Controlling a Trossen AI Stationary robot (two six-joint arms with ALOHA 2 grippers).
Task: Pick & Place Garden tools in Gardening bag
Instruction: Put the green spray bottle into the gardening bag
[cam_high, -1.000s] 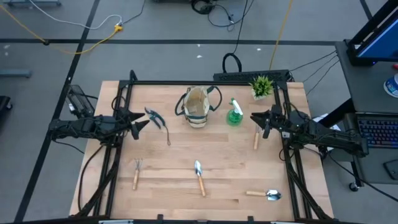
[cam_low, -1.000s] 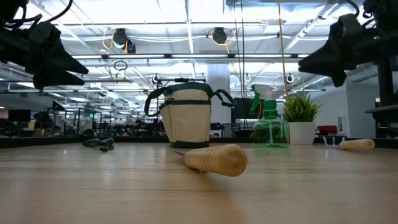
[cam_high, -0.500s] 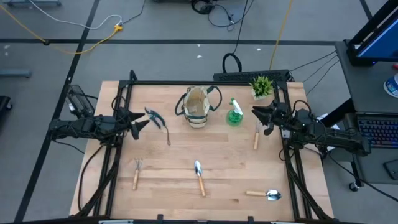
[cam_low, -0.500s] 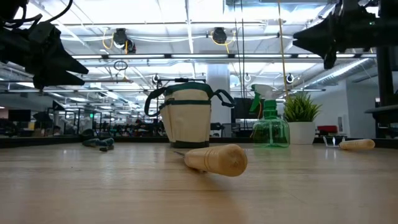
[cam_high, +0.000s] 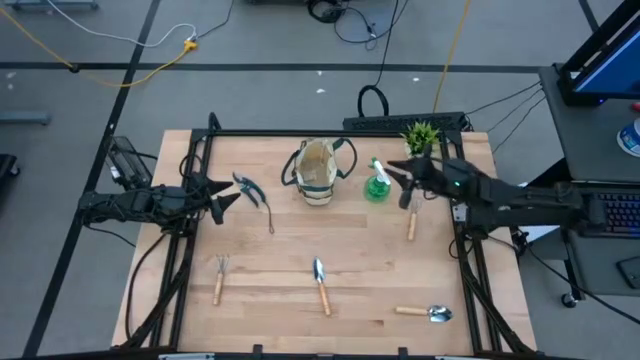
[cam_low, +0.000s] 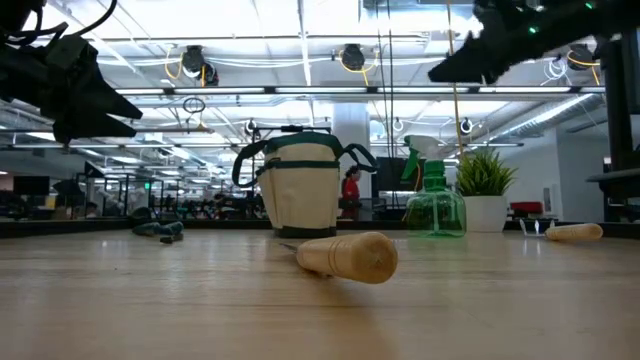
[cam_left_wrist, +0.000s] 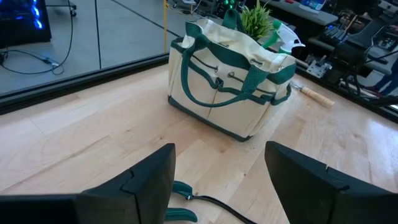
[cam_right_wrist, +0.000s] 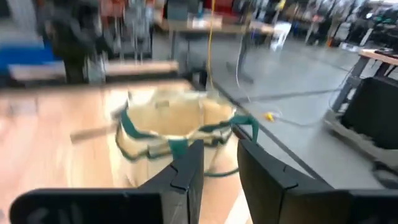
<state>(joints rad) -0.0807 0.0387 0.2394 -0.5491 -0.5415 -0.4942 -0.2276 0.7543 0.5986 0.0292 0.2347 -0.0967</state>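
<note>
Five tools lie on the worktop (cam_high: 350, 300), none yet in the bag (cam_high: 316, 172). Bag stands at 12 o'clock, upright, mouth open, beige with green band and loop handles. Green spray bottle (cam_high: 377, 183) stands just beside it at 1 o'clock; shears (cam_high: 252, 193) at 10; fork rake (cam_high: 219, 277) at 8; trowel (cam_high: 321, 283) at 6; second trowel (cam_high: 430, 313) at 5; another wooden-handled tool (cam_high: 412, 221) at 2.

Right gripper (cam_high: 401, 183) hangs above the bottle, empty, fingers a narrow gap apart in its wrist view. Left gripper (cam_high: 222, 193) waits beside the shears, wide open, empty.

Risks, judged:
- Bottle is tall and light; an off-centre close with so narrow a gap likely tips it.
- Bottle stands close to the bag; a descending finger may snag a loop handle and drag the soft bag.
- Plant (cam_high: 421, 138) is near at 1 o'clock; the arm may brush it.
</note>
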